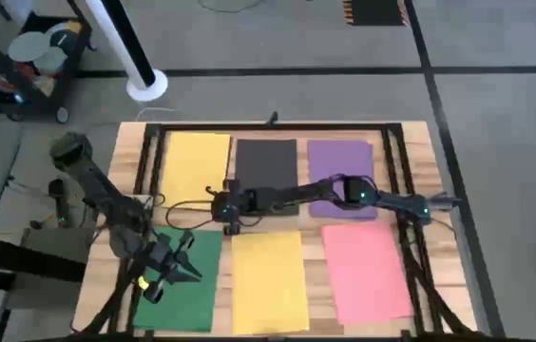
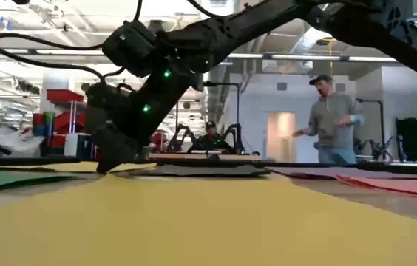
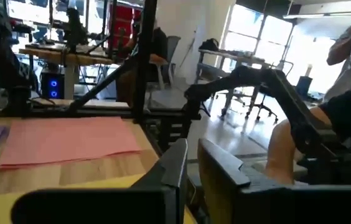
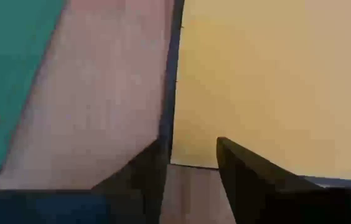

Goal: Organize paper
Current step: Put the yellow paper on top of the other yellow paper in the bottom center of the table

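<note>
No readable text, labels, brands or numbers anywhere (coloured sheets all blank)

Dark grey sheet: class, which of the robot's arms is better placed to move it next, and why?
Right. The right gripper sits low at the back yellow sheet's near-right corner, beside the dark grey sheet, fingers apart, while the left gripper hangs over the green sheet.

A wooden table [image 1: 418,152], a white pole base [image 1: 146,84], a cart [image 1: 21,57] holding what look like discs, a standing person [image 2: 332,122]

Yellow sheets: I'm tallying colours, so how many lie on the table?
2. One yellow sheet lies at the far left of the back row; the other yellow sheet lies mid front row. None looks hidden.
</note>
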Available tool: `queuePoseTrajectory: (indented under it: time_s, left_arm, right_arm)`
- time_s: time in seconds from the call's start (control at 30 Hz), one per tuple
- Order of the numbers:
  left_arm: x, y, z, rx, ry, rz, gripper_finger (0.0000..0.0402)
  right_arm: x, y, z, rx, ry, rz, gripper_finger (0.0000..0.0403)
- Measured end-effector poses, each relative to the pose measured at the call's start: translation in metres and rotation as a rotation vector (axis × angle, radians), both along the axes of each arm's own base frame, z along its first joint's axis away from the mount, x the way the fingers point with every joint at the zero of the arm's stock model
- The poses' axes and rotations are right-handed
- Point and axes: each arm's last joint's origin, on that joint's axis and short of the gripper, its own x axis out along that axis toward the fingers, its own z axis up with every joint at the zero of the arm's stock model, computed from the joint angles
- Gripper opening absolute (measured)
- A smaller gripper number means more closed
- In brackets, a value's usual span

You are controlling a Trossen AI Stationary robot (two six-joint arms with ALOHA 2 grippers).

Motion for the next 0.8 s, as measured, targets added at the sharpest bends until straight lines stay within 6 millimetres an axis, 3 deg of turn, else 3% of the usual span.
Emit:
queuePoseTrajectory:
  time_s: [0.1,0.3,0.53,0.8]
  left_arm:
    - [0.0,0.0,0.0,0.002,0.003,0.0,0.0036]
    - [0.0,0.0,-0.001,0.008,0.01,-0.001,0.0036]
    - [0.0,0.0,-0.002,0.001,0.018,-0.003,0.0036]
    - [-0.002,-0.002,-0.003,0.015,0.029,-0.015,0.0036]
  right_arm:
    - [-0.001,-0.005,-0.001,0.008,0.013,-0.001,0.0111]
    - [0.0,-0.008,0.0,-0.026,0.006,-0.007,0.001]
    - [0.002,0.003,0.003,-0.049,-0.018,0.025,0.0001]
    - [0.007,0.024,0.026,-0.084,-0.043,0.084,0.0]
